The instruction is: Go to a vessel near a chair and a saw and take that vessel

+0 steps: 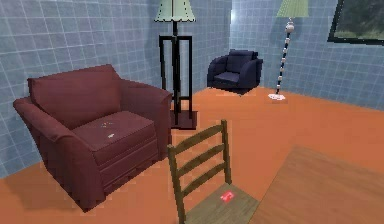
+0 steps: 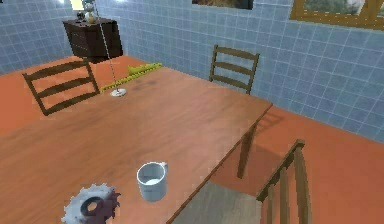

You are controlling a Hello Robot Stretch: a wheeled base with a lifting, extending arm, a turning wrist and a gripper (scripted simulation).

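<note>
Mug point(image 2: 152, 181), white, upright on the wooden table point(image 2: 200, 115) near its front edge, just beside a circular saw blade point(image 2: 90, 207); chair point(image 2: 285, 190) near. Blue-tiled wall point(image 2: 310, 70), orange floor point(image 2: 335, 155). Forward view adds a maroon armchair point(image 1: 95, 125) and a floor lamp point(image 1: 287, 50). State of the gripper cannot be told.

No writing, number or sign can be read on anything here. A small red thing point(image 1: 225, 196) on the seat of the wooden chair point(image 1: 212, 211) carries pale specks, but they are too small to make out as letters.
</note>
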